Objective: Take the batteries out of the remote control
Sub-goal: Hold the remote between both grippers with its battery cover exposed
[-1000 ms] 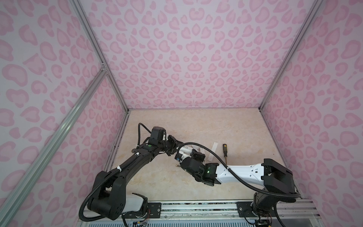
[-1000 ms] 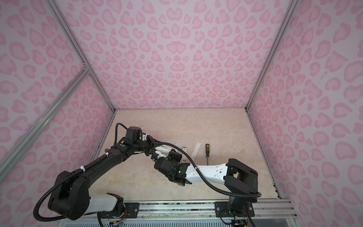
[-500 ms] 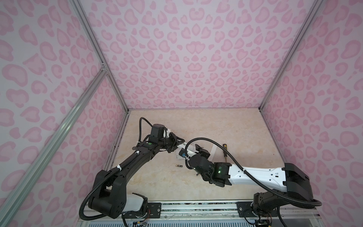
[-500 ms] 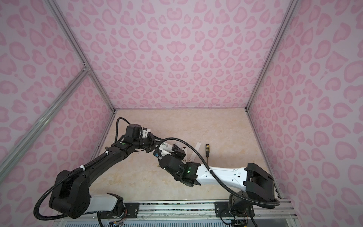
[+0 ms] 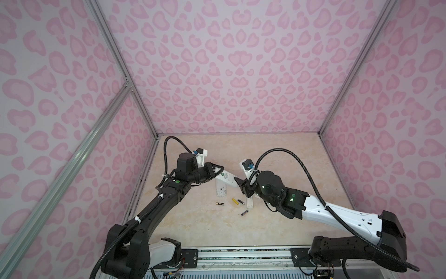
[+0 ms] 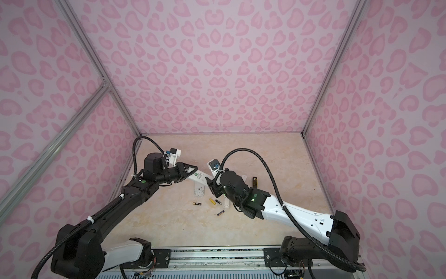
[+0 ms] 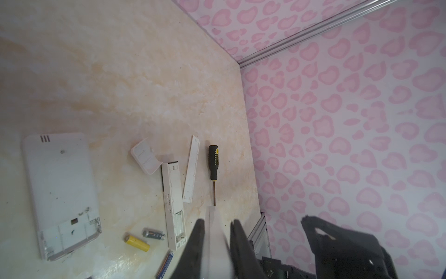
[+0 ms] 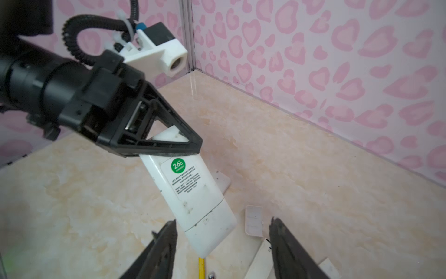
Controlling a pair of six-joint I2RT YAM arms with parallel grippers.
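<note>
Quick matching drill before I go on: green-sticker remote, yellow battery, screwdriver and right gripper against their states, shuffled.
Things:
1 green-sticker remote
2 yellow battery
3 screwdriver
4 right gripper

States:
A open, at the remote's free end
B black-and-yellow handle, lying on the table
C clamped in the left gripper, off the table
D loose on the table beside a dark battery

Pairs: 1-C; 2-D; 3-B; 4-A

A robot lab booth: pink heart-print walls (image 5: 229,72), aluminium frame (image 5: 72,162), marbled tabletop (image 5: 277,149), mounting rail (image 5: 241,256).
</note>
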